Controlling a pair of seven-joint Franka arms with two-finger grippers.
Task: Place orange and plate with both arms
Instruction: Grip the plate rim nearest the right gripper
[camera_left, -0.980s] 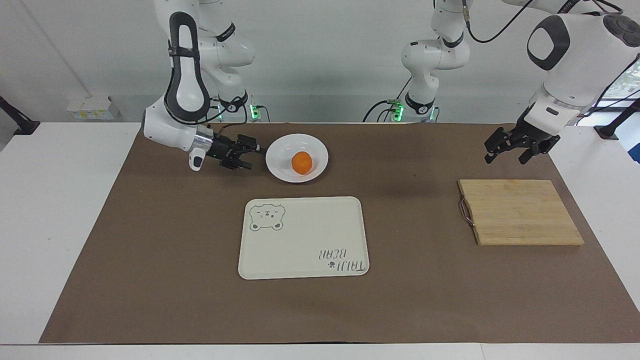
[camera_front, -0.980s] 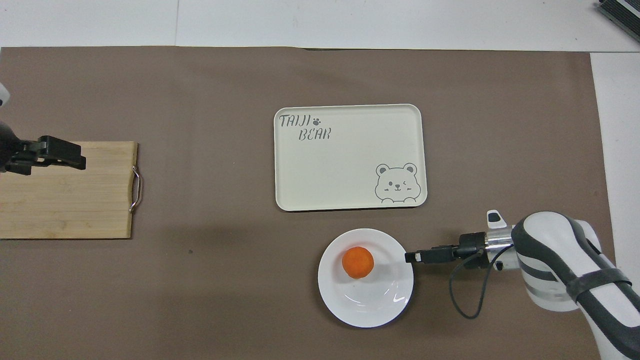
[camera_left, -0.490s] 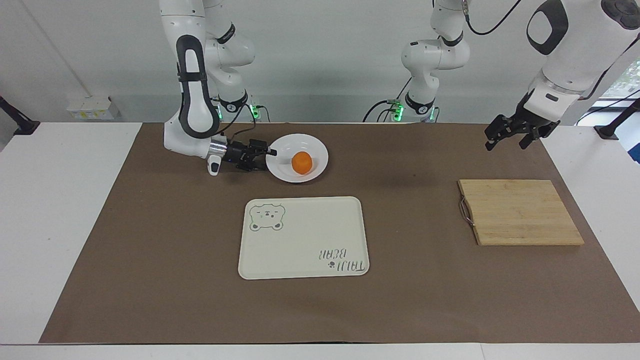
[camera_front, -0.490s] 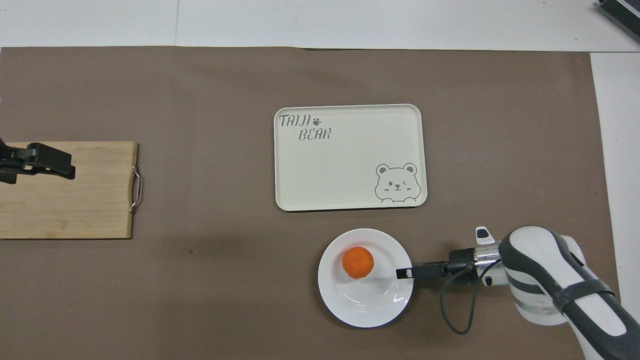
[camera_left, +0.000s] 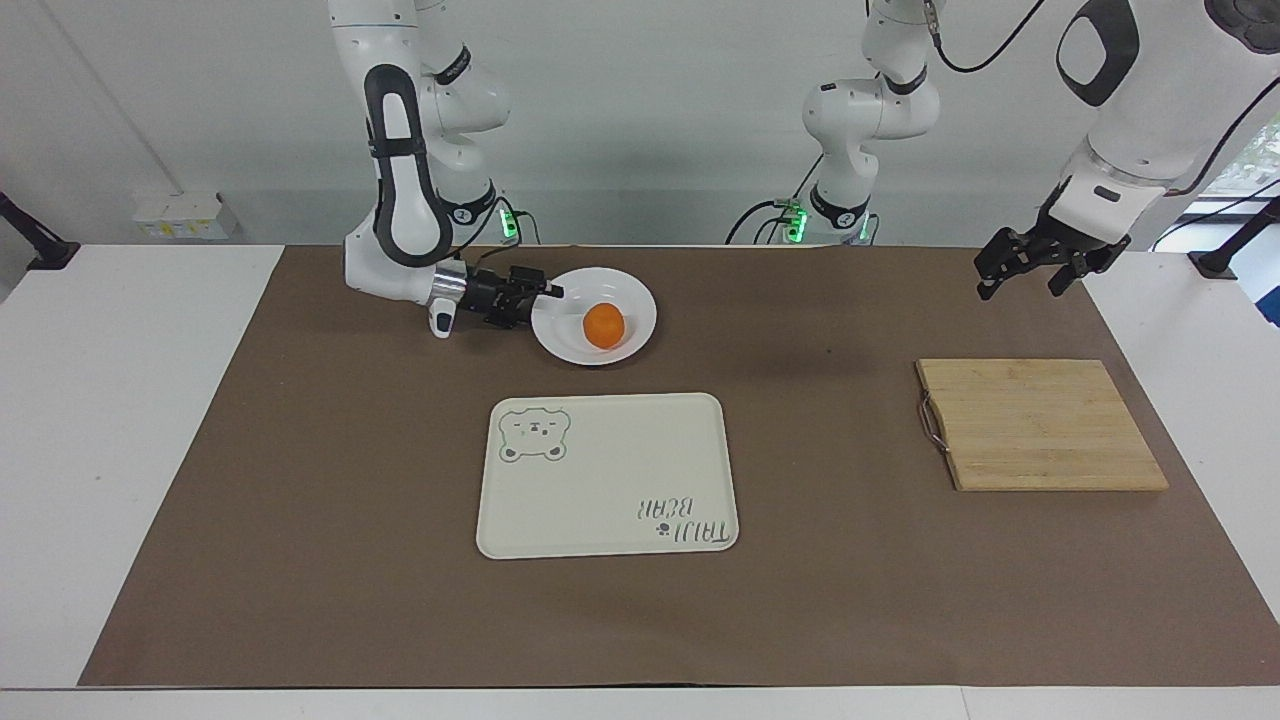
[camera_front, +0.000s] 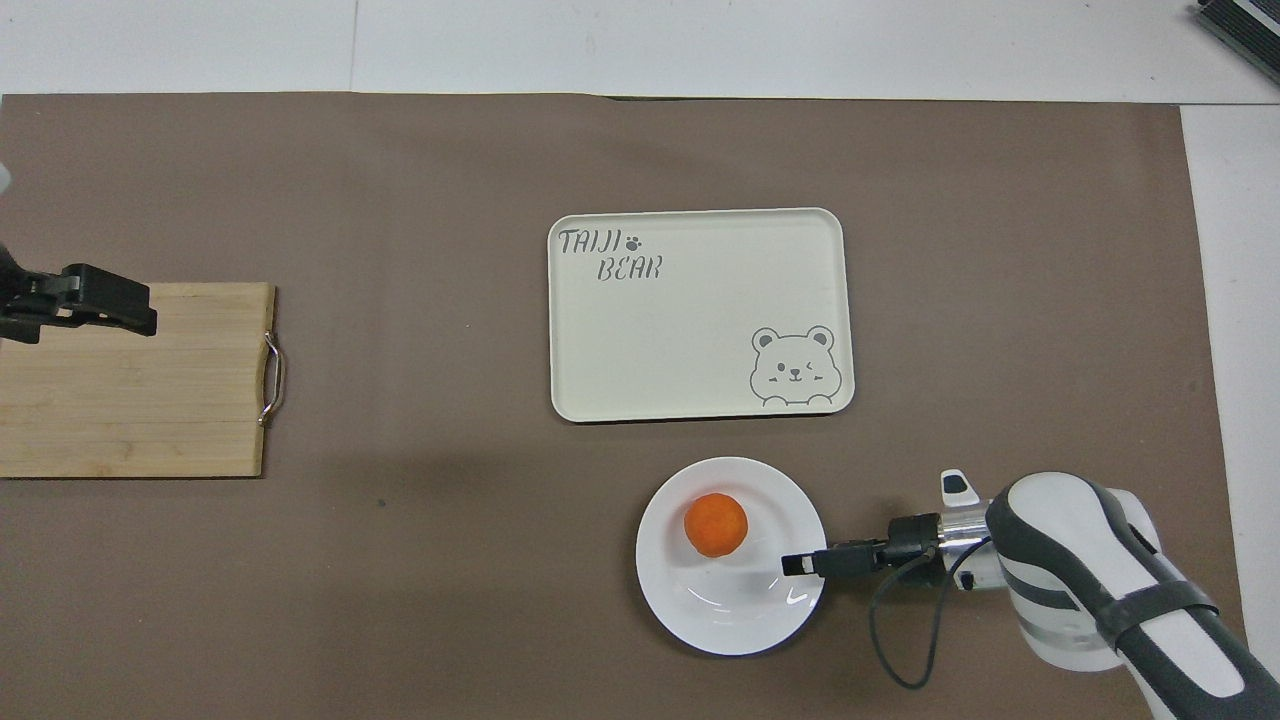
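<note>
The orange (camera_left: 603, 326) lies in the white plate (camera_left: 628, 296), which stands on the brown mat close to the robots. They also show in the overhead view: the orange (camera_front: 716, 524) in the plate (camera_front: 722, 612). My right gripper (camera_left: 541, 302) is low at the plate's rim on the right arm's side, open, one finger over the rim; in the overhead view my right gripper (camera_front: 796, 565) overlaps that rim. My left gripper (camera_left: 1022, 284) is open and empty, raised over the cutting board's edge nearest the left arm's end (camera_front: 138, 308).
A cream tray with a bear drawing (camera_left: 610, 470) lies farther from the robots than the plate. A wooden cutting board (camera_left: 1040, 425) with a metal handle lies toward the left arm's end. Two small white arms with green lights (camera_left: 850, 130) stand at the table's robot end.
My right gripper has slid toward the plate and now reaches over its rim. My left gripper has risen a little.
</note>
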